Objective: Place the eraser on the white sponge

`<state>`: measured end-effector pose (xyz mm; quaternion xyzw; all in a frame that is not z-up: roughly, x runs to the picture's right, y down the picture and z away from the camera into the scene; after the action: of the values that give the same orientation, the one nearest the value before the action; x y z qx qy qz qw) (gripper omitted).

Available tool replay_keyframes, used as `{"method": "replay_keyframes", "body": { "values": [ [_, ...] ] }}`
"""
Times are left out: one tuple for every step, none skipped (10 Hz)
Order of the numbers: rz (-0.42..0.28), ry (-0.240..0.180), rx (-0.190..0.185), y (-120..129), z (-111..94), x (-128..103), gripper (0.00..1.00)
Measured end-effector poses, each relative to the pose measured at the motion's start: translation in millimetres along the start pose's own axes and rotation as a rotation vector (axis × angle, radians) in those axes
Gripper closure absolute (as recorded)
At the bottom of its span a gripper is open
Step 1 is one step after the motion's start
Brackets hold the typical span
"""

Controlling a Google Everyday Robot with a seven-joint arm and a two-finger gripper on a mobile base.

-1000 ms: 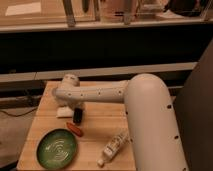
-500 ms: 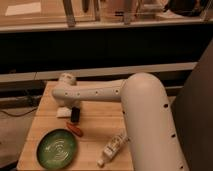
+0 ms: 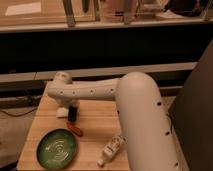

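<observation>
Gripper (image 3: 68, 103) is closed on the upright eraser (image 3: 72, 114); white sponge (image 3: 62, 112) lies just beside it, camera-left.

- The desk (image 3: 95, 122) is viewed from above and behind the arm (image 3: 100, 92), at close range, facing forward and downward.
- The claw (image 3: 66, 104) is seen at the desk's far left, under the wrist.

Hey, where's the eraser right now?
In the camera view, the eraser is toward the left of the table, just right of the white sponge, held in the tool.
</observation>
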<state>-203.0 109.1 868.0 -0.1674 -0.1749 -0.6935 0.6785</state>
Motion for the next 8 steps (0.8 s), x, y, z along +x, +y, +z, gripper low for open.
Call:
{"method": "replay_keyframes", "body": {
  "values": [
    [-0.006,0.000,0.002,-4.0,-0.6,0.5,1.00],
    [-0.016,-0.003,0.004,-10.1,-0.8,0.4,1.00],
    [-0.022,-0.005,0.006,-13.4,0.1,0.1,1.00],
    [-0.027,-0.009,0.007,-16.1,1.6,-0.2,1.00],
    [-0.033,-0.014,0.010,-19.6,3.6,-0.6,1.00],
    [-0.039,-0.018,0.014,-23.3,5.7,-0.5,1.00],
    [-0.043,-0.019,0.018,-25.8,6.8,-0.1,1.00],
    [-0.045,-0.021,0.021,-27.4,7.7,0.1,1.00]
  ]
}}
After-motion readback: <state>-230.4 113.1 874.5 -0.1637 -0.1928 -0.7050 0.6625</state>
